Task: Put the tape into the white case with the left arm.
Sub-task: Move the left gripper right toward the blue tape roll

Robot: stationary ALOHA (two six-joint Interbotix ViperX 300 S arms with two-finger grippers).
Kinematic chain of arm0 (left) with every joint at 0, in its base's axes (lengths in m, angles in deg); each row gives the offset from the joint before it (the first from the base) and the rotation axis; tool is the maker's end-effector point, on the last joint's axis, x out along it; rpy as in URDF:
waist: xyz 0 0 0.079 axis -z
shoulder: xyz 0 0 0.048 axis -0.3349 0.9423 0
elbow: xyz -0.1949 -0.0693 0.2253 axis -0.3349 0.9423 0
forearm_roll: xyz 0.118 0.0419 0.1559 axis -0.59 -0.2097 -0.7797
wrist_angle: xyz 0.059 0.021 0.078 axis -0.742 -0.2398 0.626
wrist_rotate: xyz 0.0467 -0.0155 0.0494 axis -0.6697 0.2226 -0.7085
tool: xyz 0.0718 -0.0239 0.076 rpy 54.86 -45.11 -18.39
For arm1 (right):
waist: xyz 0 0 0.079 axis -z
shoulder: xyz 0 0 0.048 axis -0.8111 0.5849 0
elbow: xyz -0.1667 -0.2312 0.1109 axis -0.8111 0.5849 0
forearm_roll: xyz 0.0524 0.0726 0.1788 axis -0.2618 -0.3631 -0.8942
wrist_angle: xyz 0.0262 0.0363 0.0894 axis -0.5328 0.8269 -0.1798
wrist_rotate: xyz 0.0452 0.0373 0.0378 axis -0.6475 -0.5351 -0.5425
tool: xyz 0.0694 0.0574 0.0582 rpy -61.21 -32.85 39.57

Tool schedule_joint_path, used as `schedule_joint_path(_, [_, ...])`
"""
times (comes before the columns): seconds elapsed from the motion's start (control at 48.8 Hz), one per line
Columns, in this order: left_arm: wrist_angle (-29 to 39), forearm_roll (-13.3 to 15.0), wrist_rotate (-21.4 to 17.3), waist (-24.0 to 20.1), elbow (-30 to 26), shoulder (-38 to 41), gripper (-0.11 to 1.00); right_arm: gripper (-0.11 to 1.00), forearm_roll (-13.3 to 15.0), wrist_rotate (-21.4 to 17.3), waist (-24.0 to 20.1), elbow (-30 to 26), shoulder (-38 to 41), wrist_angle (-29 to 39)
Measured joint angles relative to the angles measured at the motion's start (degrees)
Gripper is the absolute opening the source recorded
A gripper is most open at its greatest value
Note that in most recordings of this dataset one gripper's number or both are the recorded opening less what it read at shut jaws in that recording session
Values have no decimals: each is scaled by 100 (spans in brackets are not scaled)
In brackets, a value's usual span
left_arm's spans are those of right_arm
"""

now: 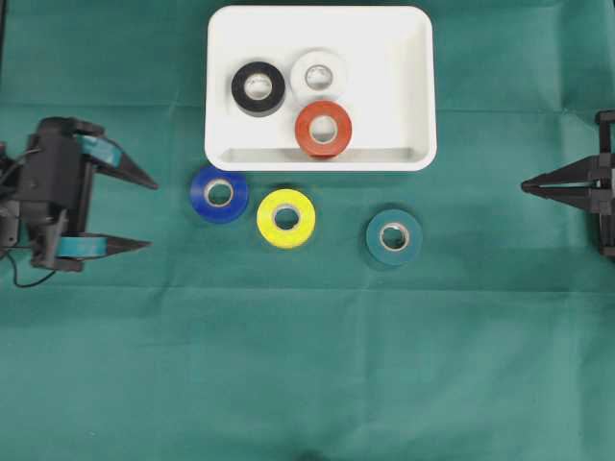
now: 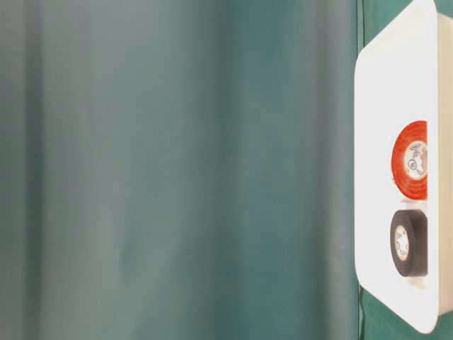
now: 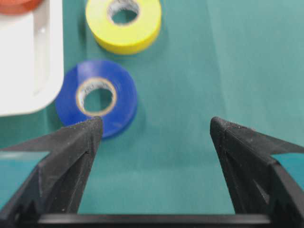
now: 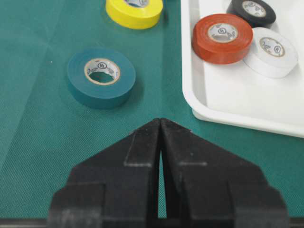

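We are at the approach step. Our left claw is spread wide and empty, angled downward well above the table. The blue tape lies ahead, slightly left of its centreline; the white case sits beyond. Next move: advance and straddle the tape.

Legible text: almost none. Red tape roll in the white case: inner core label carries a small round mark resembling a "UL" listing symbol, right wrist view; surrounding print too small to read. The same core in the table-level view shows grey print, unreadable. Teal tape roll on the counter: core label shows a similar round mark, blurred. Black tape roll and white tape roll: core print present, illegible. Blue tape roll: faint lettering on core, not readable.
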Motion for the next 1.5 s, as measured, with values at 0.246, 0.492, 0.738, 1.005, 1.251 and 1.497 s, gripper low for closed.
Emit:
schedule_joint_path(0.246, [-167, 0, -18, -193, -431, 773, 94, -9, 0, 0, 0, 0, 0, 0])
schedule_joint_path(0.492, [-185, 9, -44, -220, -879, 1512, 93, -9, 0, 0, 0, 0, -9, 0])
schedule_joint_path(0.738, [-176, 9, -35, -308, -1002, 1767, 93, -9, 0, 0, 0, 0, 0, 0])
schedule_joint_path(1.005, [-141, 0, -44, -325, -1002, 1890, 93, -10, 0, 0, 0, 0, 0, 0])
schedule_joint_path(1.251, [-132, 0, -26, -325, -1072, 2382, 93, -9, 0, 0, 0, 0, -9, 0])
schedule_joint_path(1.497, [-53, 0, -53, -334, -1283, 2856, 93, -9, 0, 0, 0, 0, -9, 0])
